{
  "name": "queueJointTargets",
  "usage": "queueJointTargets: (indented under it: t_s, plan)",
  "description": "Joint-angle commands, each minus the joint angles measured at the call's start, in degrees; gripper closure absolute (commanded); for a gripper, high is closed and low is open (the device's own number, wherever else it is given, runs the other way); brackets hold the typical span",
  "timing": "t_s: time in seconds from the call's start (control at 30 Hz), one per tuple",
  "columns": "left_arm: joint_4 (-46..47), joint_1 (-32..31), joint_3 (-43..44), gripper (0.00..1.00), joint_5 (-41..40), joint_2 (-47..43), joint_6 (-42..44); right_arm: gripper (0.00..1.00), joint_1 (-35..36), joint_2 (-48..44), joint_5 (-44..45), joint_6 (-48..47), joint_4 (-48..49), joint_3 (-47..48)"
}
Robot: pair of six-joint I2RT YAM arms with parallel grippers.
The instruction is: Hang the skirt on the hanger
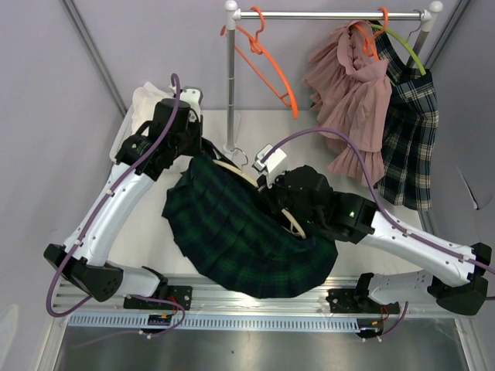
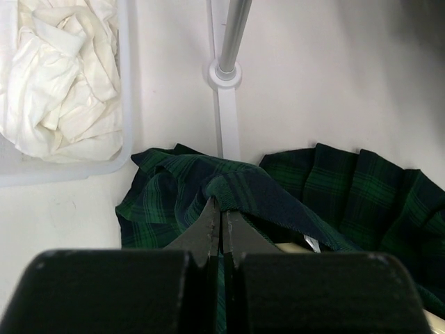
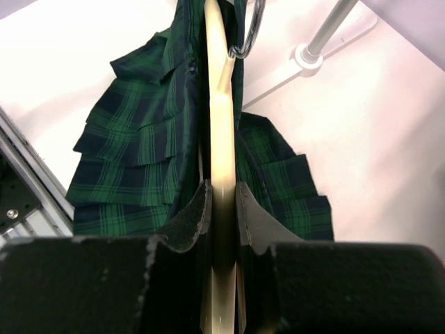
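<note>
Two dark fingers of the left gripper (image 2: 222, 226) are pressed fully together. A fold of the skirt (image 2: 306, 195) rises to a peak right at their tips, so they pinch its woven edge. The right gripper (image 3: 222, 209) stands narrow, with its two padded jaws clamped on the flat bar of the hanger (image 3: 221, 104). This hanger is pale cream, smooth and glossy, with a thin metal hook (image 3: 248, 35) at its far end.

The skirt is dark green and navy plaid, soft, with pleated tiers. It hangs on both sides of the bar in the right wrist view. From above it hangs above the white table (image 1: 151, 247) between the two arms, and a curve of the hanger shows through it.

Beside the left arm, a clear plastic bin (image 2: 126, 104) holds crumpled white cloth (image 2: 62, 76). Behind stands a metal rack (image 1: 230, 85) with an orange hanger (image 1: 271, 69), a pink ruffled garment (image 1: 352, 100) and a dark checked dress (image 1: 406, 139).
</note>
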Motion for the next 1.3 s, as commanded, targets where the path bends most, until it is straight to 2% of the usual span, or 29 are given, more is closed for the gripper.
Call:
queueJointTargets:
  t_s: [0.0,0.1,0.23,0.43,0.47,0.5,0.6,0.77,1.03,1.27]
  plan:
    - [2.87,0.11,3.16,1.0,-0.41,-0.85,1.74,1.0,2.12,0.36,4.02,1.82,-7.33,11.51]
    - [4.62,0.02,3.34,0.98,2.48,-1.64,1.13,1.0,4.41,3.0,9.64,3.93,-15.33,19.69]
    - [5.6,-0.5,6.05,0.9,5.48,-1.03,0.33,1.0,5.91,5.11,13.69,5.6,-21.93,26.91]
    - [7.35,-1.38,8.52,0.87,9.52,0.2,-0.72,1.0,6.0,6.96,15.72,7.62,-32.55,37.62]
    - [7.7,-1.56,8.7,0.82,9.87,0.29,-0.81,1.0,6.17,7.92,17.12,7.8,-33.8,38.69]
    - [8.49,-1.82,9.05,0.77,10.48,0.46,-1.07,1.0,6.09,8.1,18.09,8.32,-34.85,39.39]
    - [9.02,-2.53,10.27,0.75,11.36,1.51,-1.08,1.0,6.09,7.75,20.3,9.64,-37.49,40.89]
    - [10.25,-3.14,11.33,0.59,12.42,2.92,-1.69,1.0,6.09,7.31,22.04,11.49,-41.88,44.75]
    - [12.36,-3.49,13.27,0.52,14.18,4.59,-2.92,1.0,5.74,5.91,22.58,14.65,-48.13,47.22]
    - [13.86,-3.93,16.25,0.46,17.17,6.88,-3.62,1.0,5.83,3.54,20.83,16.41,-49.1,44.33]
